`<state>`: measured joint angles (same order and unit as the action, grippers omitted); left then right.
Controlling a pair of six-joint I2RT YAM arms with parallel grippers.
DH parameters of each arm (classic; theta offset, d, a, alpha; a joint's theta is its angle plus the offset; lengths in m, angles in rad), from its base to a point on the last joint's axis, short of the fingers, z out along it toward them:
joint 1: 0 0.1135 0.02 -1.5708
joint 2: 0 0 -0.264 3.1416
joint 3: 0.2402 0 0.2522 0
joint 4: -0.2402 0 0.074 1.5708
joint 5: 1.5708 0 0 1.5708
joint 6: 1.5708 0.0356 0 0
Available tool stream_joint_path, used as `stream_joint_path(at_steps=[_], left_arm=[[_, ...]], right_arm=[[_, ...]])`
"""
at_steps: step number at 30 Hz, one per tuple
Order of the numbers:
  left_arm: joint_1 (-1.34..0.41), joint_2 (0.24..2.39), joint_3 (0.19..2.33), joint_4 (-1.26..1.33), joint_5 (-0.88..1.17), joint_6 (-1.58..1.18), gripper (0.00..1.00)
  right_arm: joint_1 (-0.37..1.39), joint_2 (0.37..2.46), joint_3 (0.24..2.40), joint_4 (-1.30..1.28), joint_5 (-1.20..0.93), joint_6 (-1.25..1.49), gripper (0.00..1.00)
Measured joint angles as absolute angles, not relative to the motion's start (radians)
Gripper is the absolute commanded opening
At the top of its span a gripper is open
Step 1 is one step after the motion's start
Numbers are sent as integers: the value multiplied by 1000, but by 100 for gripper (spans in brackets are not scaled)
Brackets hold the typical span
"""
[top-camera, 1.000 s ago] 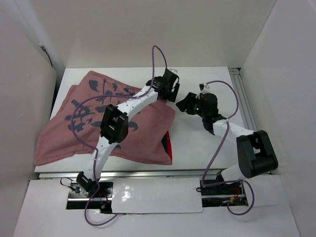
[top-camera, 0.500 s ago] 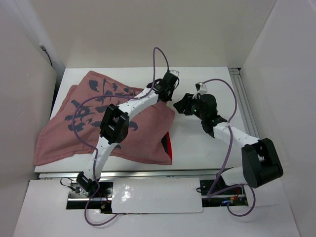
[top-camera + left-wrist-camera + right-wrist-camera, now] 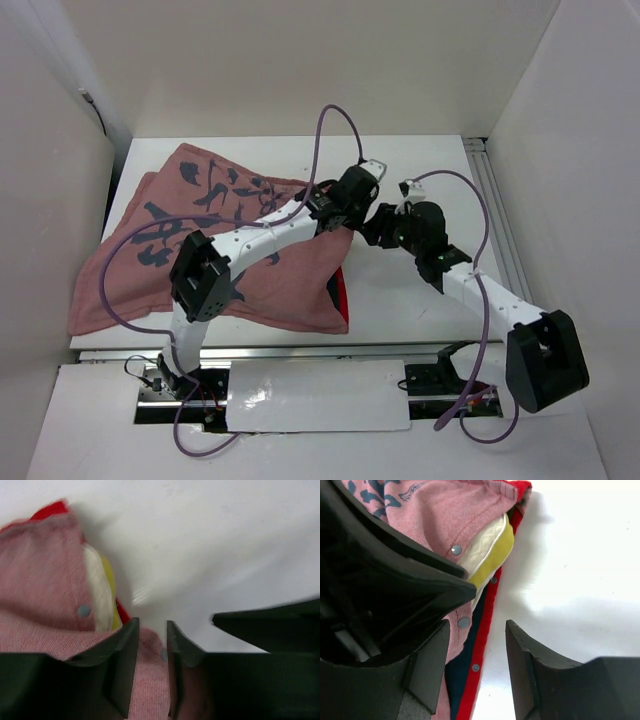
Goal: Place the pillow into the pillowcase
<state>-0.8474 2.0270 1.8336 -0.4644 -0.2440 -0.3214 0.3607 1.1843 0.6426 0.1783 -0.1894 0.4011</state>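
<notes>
Both arms having closed in on each other, the left gripper (image 3: 152, 630) is slightly open at the pillowcase's snap-lined mouth while the right gripper (image 3: 477, 630) is hovering beside it, fingers spread, the pillow (image 3: 487, 545) lying inside with its edge peeking out.

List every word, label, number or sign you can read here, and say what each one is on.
No text can be read in any view.
Pillowcase: dark brush-like markings, possibly characters, too faded and broken to read.
Pillowcase in the right wrist view: blue ornamental marks, not legible as words.
Snaps along the opening: plain, no lettering visible.
</notes>
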Motion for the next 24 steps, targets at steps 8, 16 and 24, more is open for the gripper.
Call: stream_joint_path(at_steps=[8, 16, 24], left_arm=[[-825, 2039, 1793, -706, -495, -567, 33], [-858, 2002, 1530, -651, -533, -710, 0], [-1091, 1743, 1350, -720, -509, -736, 27]], right_arm=[[360, 1124, 627, 139, -187, 402, 56], [360, 1110, 627, 137, -204, 403, 56], [360, 1102, 626, 135, -218, 403, 56]])
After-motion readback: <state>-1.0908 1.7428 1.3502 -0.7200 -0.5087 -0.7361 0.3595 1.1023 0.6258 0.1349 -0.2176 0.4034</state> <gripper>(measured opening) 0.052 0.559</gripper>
